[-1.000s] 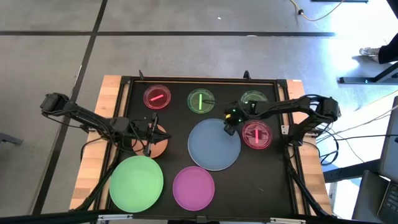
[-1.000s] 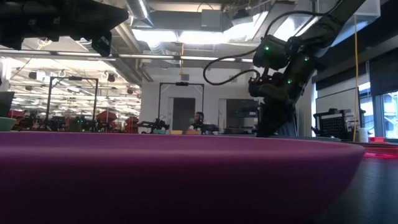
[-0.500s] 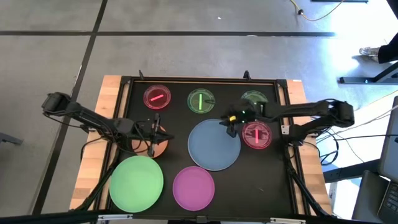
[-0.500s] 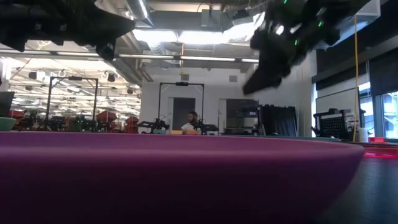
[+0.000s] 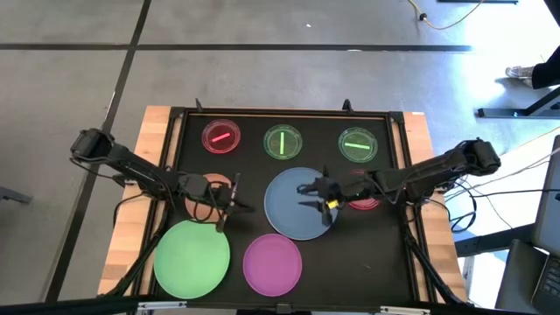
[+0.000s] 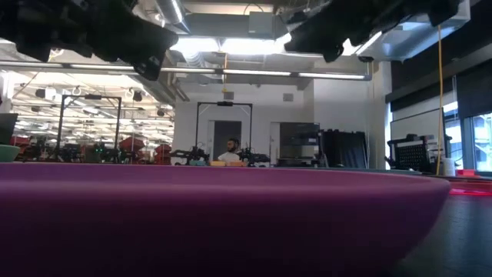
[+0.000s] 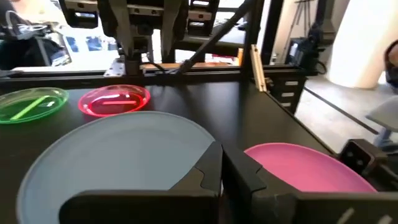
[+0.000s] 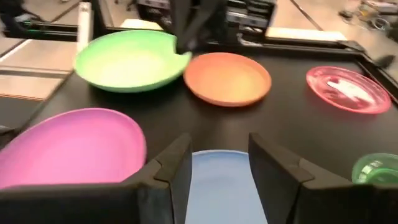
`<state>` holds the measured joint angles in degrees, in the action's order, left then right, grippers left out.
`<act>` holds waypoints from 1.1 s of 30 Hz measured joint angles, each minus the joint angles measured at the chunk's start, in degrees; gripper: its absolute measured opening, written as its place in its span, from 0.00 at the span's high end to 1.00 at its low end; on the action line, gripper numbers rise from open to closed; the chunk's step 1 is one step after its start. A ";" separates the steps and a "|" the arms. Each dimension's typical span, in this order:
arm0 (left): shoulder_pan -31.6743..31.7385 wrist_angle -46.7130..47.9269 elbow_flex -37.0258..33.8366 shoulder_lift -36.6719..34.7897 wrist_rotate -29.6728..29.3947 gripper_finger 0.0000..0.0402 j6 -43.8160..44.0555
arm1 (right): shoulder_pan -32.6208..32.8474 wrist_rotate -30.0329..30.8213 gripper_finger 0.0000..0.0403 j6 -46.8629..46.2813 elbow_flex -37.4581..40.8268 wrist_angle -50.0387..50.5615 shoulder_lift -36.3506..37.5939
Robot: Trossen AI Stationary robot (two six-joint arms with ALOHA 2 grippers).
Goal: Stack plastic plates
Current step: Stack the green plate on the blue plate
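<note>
A blue plate (image 5: pixel 302 210) lies flat mid-table, with a magenta plate (image 5: pixel 272 263) and a green plate (image 5: pixel 192 256) nearer the front. An orange plate (image 5: pixel 224 181) sits partly hidden under my left arm. Small red (image 5: pixel 221 136) and green (image 5: pixel 283 141) dishes line the far side with another green one (image 5: pixel 358 144), and a red dish (image 5: pixel 363 199) lies beneath my right arm. My left gripper (image 5: pixel 233 201) is shut in the air between the orange and blue plates. My right gripper (image 5: pixel 311 197) hovers open over the blue plate (image 8: pixel 221 186), pointing toward the table's left.
The black mat (image 5: pixel 389 254) sits on a wooden table whose edges (image 5: pixel 131 219) show on both sides. Bare mat lies at the near right. In the low view the magenta plate (image 6: pixel 223 208) fills the foreground and both arms hang dark overhead.
My right gripper has risen off the blue plate's far edge, swung toward the table's near left over that plate and tipped from pointing down to nearly level; its fingers now stand apart. The far-right green dish is uncovered. My left gripper has crept toward the blue plate.
</note>
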<state>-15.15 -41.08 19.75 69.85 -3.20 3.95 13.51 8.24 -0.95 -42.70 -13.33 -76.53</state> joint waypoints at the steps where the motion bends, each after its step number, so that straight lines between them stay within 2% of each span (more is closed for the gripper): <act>1: -0.23 -0.24 0.39 0.32 -0.04 1.00 -0.02 | 0.53 -0.03 0.64 0.00 0.00 -0.95 -0.22; 11: -0.24 -0.67 1.04 0.23 -3.97 0.97 -1.55 | 1.89 -1.21 0.64 1.55 0.02 -8.20 -4.27; 14: -0.24 1.15 1.02 0.27 -4.17 0.92 -0.79 | 1.89 -1.30 0.64 2.49 0.04 -9.53 -5.12; 25: -1.47 2.06 0.98 0.27 -2.96 0.61 2.04 | 1.89 -1.34 0.64 1.09 0.04 -8.79 -5.10; 29: -2.25 3.13 0.95 0.25 -0.58 0.55 2.11 | 1.91 -1.75 0.64 -1.65 0.04 -10.26 -5.10; 33: -3.62 4.33 0.93 0.25 -0.31 0.54 3.38 | 2.43 -4.52 0.64 -2.69 0.04 -12.17 -5.10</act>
<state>-18.77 -36.75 20.69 70.11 -3.51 7.32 15.94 3.72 -3.64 -42.65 -25.50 -81.62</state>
